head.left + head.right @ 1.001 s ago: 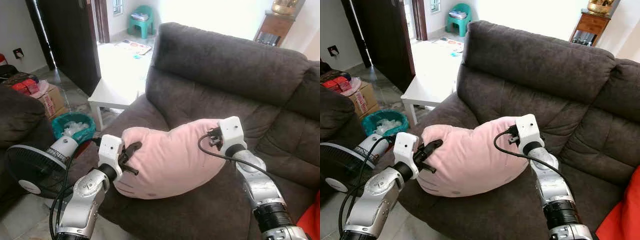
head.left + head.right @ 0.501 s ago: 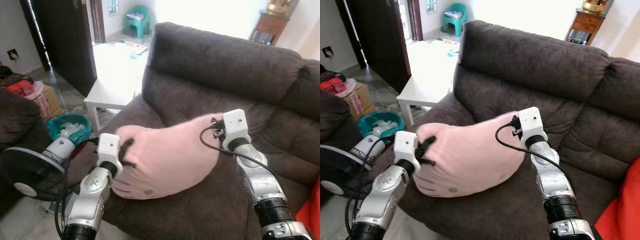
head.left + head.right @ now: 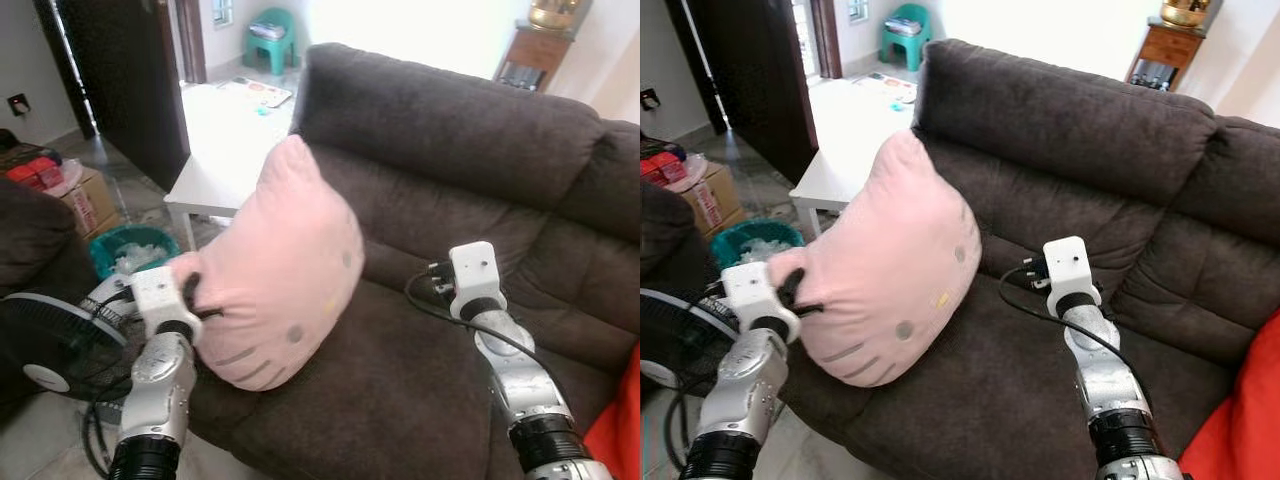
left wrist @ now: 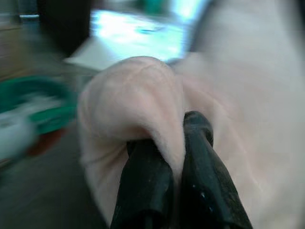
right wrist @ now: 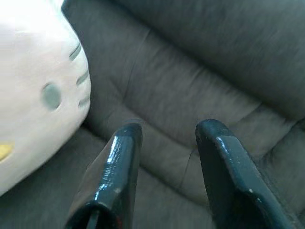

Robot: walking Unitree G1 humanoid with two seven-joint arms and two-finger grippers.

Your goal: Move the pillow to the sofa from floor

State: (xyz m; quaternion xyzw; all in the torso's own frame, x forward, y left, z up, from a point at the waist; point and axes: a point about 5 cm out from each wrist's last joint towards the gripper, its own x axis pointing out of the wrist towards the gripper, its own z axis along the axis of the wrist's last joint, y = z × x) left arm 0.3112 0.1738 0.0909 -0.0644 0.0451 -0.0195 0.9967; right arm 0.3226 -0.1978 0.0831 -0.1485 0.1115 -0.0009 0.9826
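The brown sofa (image 3: 480, 150) carries the pink pillow (image 3: 275, 265) at its left seat edge, standing tilted, long axis rising toward the backrest, printed face toward the right arm. The left gripper (image 4: 167, 176) has its fingers clamped on the pillow's lower corner; the right gripper (image 5: 164, 157) hovers over the sofa seat beside the pillow, fingers apart.

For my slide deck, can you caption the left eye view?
Left gripper pinches the pink pillow upright on the sofa; right gripper open, apart.

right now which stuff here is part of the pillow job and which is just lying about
Job:
pillow
sofa
left gripper, jaws shut on a pillow corner
right gripper, jaws open, off the pillow

Lying about:
fan
green basket
white table
box
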